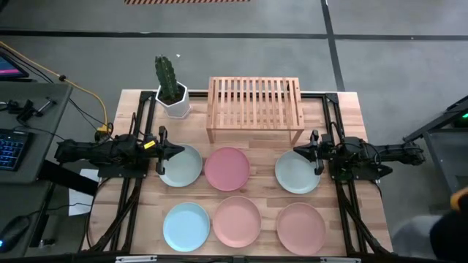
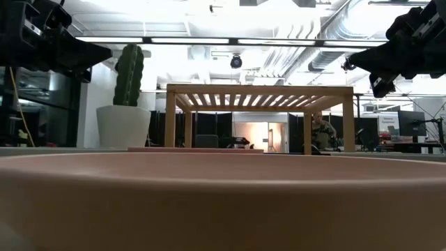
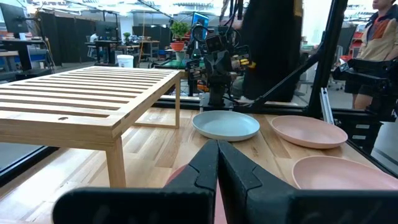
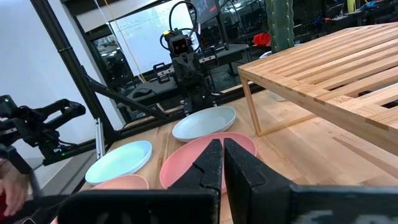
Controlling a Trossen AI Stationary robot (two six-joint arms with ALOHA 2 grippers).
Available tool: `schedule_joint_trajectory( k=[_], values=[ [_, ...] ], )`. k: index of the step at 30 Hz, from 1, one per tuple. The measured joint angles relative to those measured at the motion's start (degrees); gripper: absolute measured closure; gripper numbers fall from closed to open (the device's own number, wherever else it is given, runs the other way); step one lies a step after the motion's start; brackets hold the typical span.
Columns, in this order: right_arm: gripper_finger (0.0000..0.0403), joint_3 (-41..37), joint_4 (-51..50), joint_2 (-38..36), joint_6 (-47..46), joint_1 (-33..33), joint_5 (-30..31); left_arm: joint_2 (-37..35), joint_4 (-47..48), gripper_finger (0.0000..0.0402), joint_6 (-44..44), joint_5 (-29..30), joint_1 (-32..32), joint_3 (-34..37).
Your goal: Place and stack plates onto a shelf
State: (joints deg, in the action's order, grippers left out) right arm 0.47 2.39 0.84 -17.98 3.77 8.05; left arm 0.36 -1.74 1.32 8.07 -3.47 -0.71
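Note:
Six plates lie flat on the table in two rows in the high view. The far row holds a mint green plate [image 1: 180, 166], a pink plate [image 1: 227, 169] and a second mint green plate [image 1: 297, 173]. The near row holds a light blue plate [image 1: 186, 226] and two pink plates [image 1: 236, 221] [image 1: 301, 226]. The wooden slatted shelf [image 1: 255, 108] stands on its legs at the far edge. My left gripper [image 1: 174, 150] [image 3: 217, 152] hovers shut over the left mint plate's edge. My right gripper [image 1: 299, 152] [image 4: 222, 152] hovers shut over the right mint plate. The low view shows both raised off the table.
A cactus in a white pot [image 1: 172, 93] stands left of the shelf. A desk with a keyboard [image 1: 11, 150] sits beyond the table's left edge. A person [image 3: 380, 25] stands in the room past the right side. Bare wood shows between the plates and the shelf.

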Motion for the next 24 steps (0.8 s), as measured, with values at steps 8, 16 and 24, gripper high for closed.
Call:
schedule_joint_trajectory(
  k=[8,16,24],
  values=[
    [0.0403,0.0,0.0,0.0,0.0,0.0,0.0,0.0,0.0,0.0402,0.0,0.0,0.0,0.0],
    [0.0403,0.0,0.0,0.0,0.0,0.0,0.1,0.0,-1.2,0.0401,-4.7,0.0,0.0,0.0],
    [0.0403,0.0,0.0,0.0,0.0,0.0,0.4,0.0,-1.2,0.0401,-4.5,0.0,0.0,0.0]
  ],
)
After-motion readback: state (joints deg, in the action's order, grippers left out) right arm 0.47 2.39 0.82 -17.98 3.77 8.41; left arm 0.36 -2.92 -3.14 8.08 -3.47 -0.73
